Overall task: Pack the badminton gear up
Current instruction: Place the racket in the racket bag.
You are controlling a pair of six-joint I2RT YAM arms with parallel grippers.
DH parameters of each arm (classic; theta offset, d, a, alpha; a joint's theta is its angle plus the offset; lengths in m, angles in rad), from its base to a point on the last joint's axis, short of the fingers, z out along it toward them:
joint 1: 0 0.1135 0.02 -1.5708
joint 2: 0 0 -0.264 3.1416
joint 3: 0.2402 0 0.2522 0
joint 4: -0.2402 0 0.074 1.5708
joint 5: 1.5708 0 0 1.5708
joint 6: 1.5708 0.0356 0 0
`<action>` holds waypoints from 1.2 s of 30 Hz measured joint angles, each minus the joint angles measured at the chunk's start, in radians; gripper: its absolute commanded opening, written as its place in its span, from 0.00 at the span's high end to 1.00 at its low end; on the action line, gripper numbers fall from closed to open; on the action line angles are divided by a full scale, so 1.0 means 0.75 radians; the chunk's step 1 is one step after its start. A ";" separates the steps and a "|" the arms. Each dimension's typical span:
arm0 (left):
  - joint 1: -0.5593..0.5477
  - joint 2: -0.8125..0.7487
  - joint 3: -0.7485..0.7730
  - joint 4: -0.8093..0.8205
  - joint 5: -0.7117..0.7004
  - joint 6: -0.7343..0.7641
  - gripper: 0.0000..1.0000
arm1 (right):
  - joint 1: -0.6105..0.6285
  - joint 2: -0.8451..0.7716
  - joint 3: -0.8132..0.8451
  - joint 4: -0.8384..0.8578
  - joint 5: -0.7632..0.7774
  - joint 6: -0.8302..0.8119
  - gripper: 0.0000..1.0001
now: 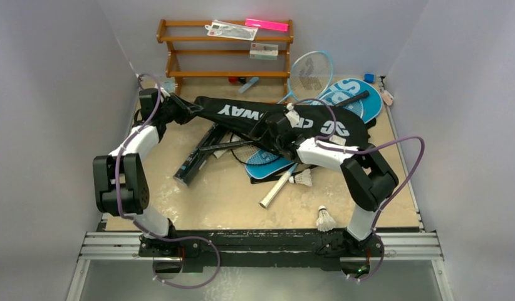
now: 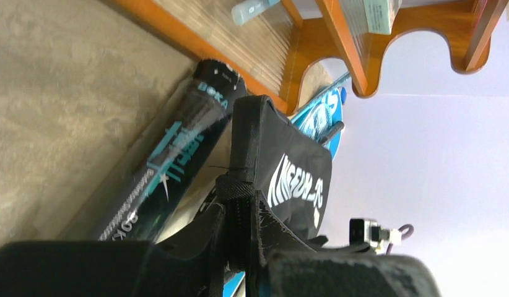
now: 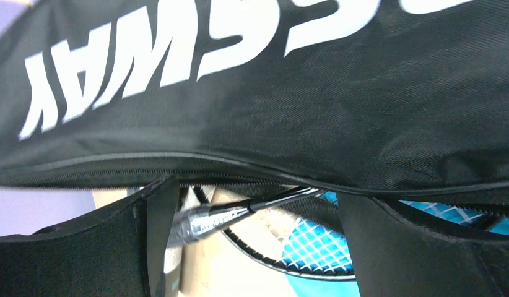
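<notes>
top view: the black cover (image 1: 274, 116) is hanging stretched mid-table; nothing is looking packed yet, with the tube (image 1: 195, 160) and a shuttlecock (image 1: 326, 219) lying loose nearer than the cover. left wrist: the left gripper (image 2: 239, 247) is pinching the cover's end, fingers nearly closed. right wrist: the right gripper (image 3: 258, 247) is gaping wide under the cover's zip, gripping nothing.

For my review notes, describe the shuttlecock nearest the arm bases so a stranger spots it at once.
Find the right arm's base on the black rail. Just beyond it, on bare tan tabletop, a white feather shuttlecock sits alone. The other shuttlecock lies farther back, beside a white racket handle.
</notes>
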 measured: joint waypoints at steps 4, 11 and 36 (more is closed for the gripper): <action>-0.037 -0.103 -0.105 -0.004 -0.012 -0.010 1.00 | -0.055 -0.023 -0.017 -0.001 0.036 0.030 0.07; -0.119 -0.273 -0.197 -0.063 -0.049 -0.010 1.00 | -0.094 -0.137 -0.053 -0.005 0.141 0.015 0.22; -0.387 -0.747 -0.578 -0.301 -0.169 0.067 0.90 | -0.156 -0.418 -0.191 -0.052 0.065 -0.192 0.36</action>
